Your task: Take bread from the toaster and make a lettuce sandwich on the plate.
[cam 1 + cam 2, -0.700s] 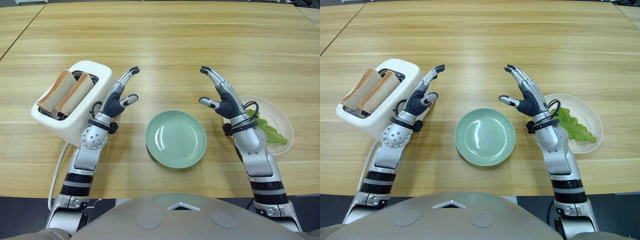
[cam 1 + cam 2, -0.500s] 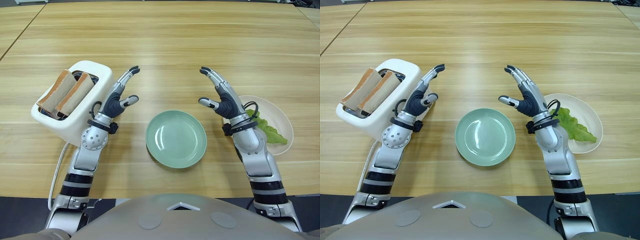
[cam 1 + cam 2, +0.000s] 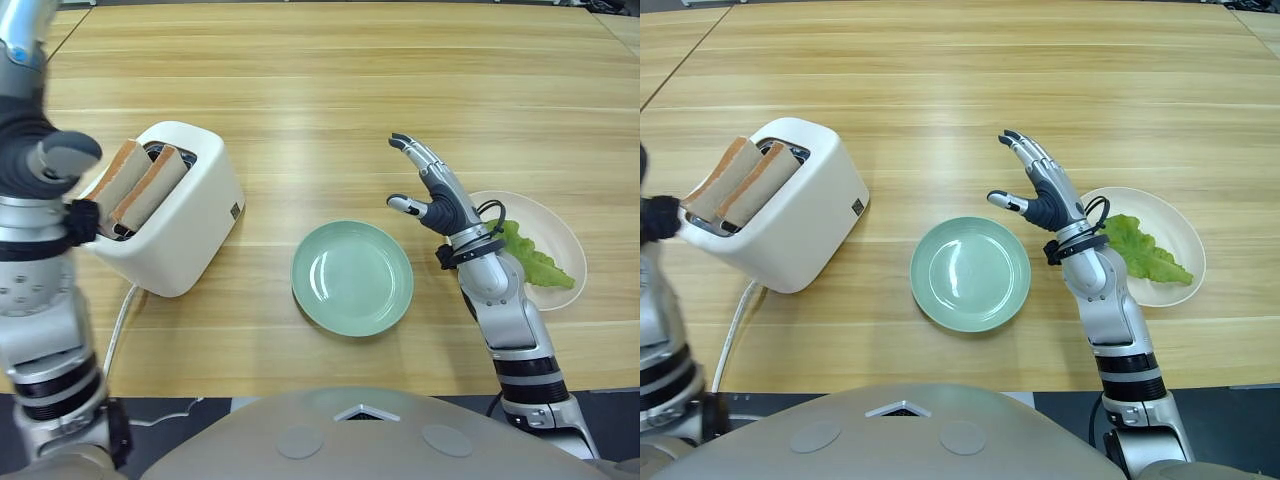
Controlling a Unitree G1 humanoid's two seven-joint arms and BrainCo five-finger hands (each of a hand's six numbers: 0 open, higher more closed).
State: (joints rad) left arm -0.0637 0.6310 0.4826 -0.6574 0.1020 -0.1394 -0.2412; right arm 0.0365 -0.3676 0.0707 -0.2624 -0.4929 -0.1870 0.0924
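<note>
Wood-grain table stretches across the scene, and on its left side the bread is the thing to watch. Two slices stand upright, side by side, in the slots of the white toaster, their tops well clear of the housing. Neither slice is out, so by my reading the first step is not yet done.

Right of the toaster, near the middle of the table, lies the green plate, bare, with nothing built on it. Further right a leaf of lettuce rests in a shallow white dish, untouched.

At the left edge the left hand is raised just beside the bread; it is open. Between plate and dish, the right hand hovers above the table, spread wide and holding nothing.

Everything is left: lifting both slices, laying one down, adding lettuce, closing the sandwich.
</note>
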